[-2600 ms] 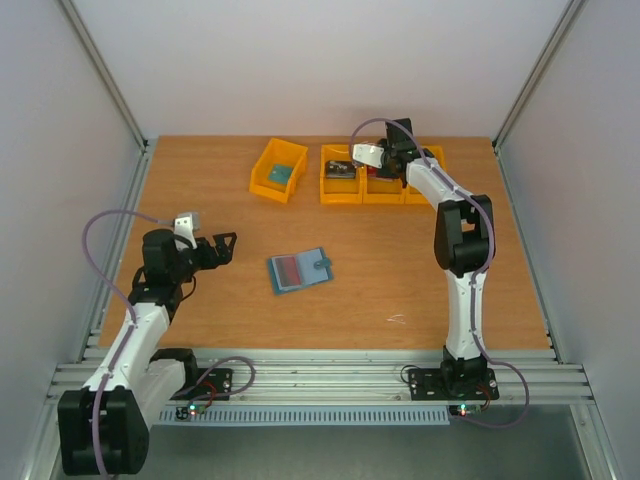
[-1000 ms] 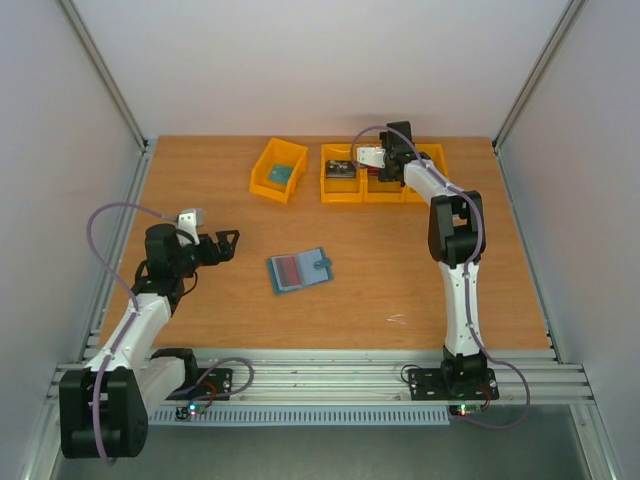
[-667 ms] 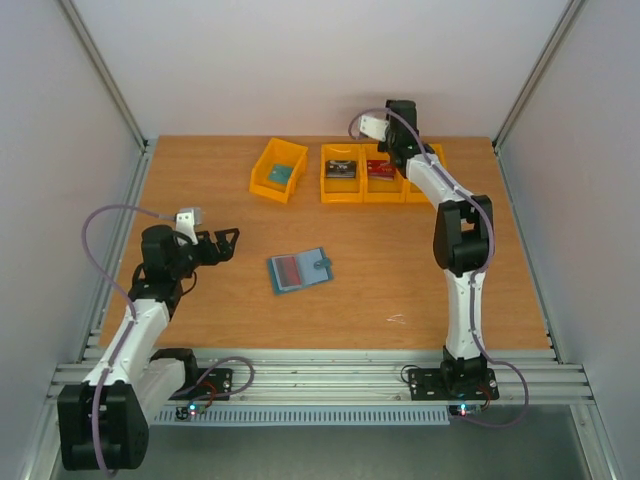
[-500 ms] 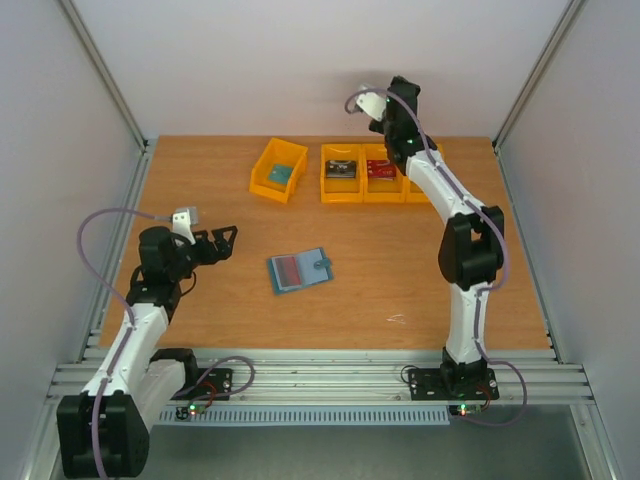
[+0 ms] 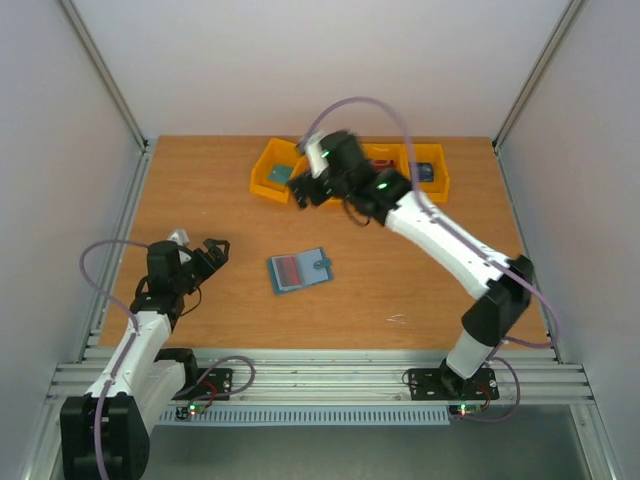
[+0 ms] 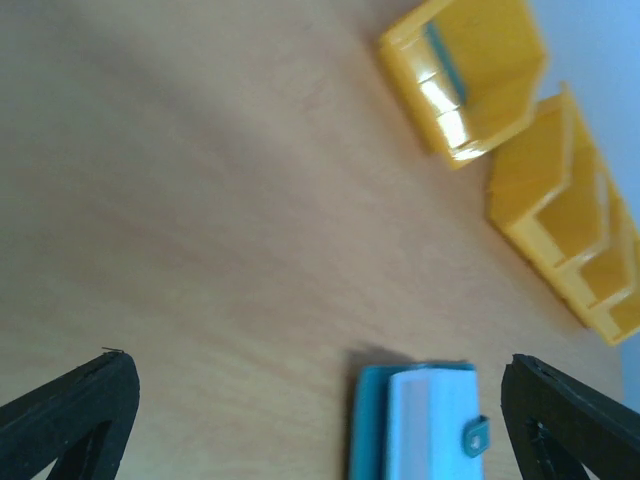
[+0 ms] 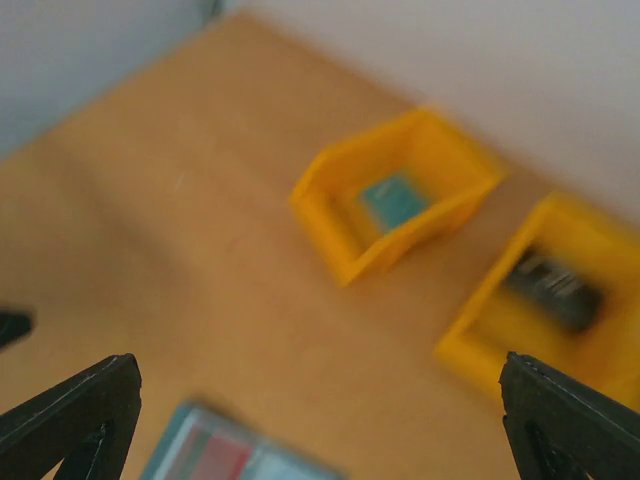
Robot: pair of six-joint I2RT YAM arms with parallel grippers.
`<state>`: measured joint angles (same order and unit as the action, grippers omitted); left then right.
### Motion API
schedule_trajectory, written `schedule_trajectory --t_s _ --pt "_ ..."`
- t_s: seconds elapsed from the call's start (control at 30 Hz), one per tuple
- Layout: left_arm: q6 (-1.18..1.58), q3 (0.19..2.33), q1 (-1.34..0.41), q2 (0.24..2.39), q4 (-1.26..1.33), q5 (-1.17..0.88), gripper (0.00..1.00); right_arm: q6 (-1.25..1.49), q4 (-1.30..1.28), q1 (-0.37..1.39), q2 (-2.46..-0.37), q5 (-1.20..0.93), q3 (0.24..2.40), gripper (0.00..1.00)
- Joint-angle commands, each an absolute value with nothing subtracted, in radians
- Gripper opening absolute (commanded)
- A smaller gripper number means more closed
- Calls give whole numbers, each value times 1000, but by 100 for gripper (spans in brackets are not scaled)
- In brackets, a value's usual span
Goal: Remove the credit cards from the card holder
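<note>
Holder point(image 5: 300, 271) lies open and flat, mid-table; red card point(image 5: 289, 268) shows in its left half; probably light, stiff, slick; pinch its exposed edge while pinning the holder, which may slide. Left gripper point(image 5: 214, 250) apart, empty, to the left; right gripper point(image 5: 311, 190) apart, empty, far side by bins point(image 5: 262, 180); open table point(image 5: 200, 190) all round.

1. Flat orange-brown wooden tabletop point(image 5: 200, 180): bears every item listed below.
2. Slate-blue folding card holder point(image 5: 300, 270): lies open and flat, straight ahead of the left gripper point(image 5: 213, 252), apart from it, and nearside of the right gripper point(image 5: 310, 192).
3. Single yellow plastic bin point(image 5: 268, 172): ahead of the right gripper.
4. Row of joined yellow plastic bins point(image 5: 432, 176): beside the single bin, partly hidden behind the right arm.
</note>
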<state>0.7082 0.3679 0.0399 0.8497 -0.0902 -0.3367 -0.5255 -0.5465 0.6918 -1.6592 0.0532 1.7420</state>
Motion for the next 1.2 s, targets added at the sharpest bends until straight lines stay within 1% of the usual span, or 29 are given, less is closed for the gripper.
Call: schedule_trajectory --t_s 0.0,0.1,0.17,0.23,0.37,0.47,0.57,0.8,1.0,1.07,1.17 --pt "849 314 45 815 -182 -246 99 -264 -812 848 -1783 106 1687 98" --pt "863 284 44 795 -194 -221 99 -223 -864 923 -1864 113 1694 97" --pt "869 275 43 789 -186 -213 99 -208 -902 958 -1934 119 1734 93" --pt "876 269 44 786 -169 -207 99 -204 -958 989 -2024 147 1793 92" --pt "881 264 44 770 -167 -199 99 -195 -1038 1027 -2164 213 1879 92" --pt "892 261 42 761 -161 -198 99 -196 -1059 1031 -2229 221 1911 90" --pt "894 259 42 756 -159 -187 99 -212 -1087 1031 -2263 265 1941 85" --pt "894 258 41 758 -159 -186 99 -225 -1069 1031 -2275 273 1949 82" --pt "896 256 42 756 -156 -184 99 -236 -1081 1029 -2276 300 1967 72" --pt "896 256 43 756 -156 -183 99 -232 -1087 1027 -2283 298 1974 72" --pt "896 255 41 756 -159 -179 99 -215 -1089 1013 -2294 263 1976 75"
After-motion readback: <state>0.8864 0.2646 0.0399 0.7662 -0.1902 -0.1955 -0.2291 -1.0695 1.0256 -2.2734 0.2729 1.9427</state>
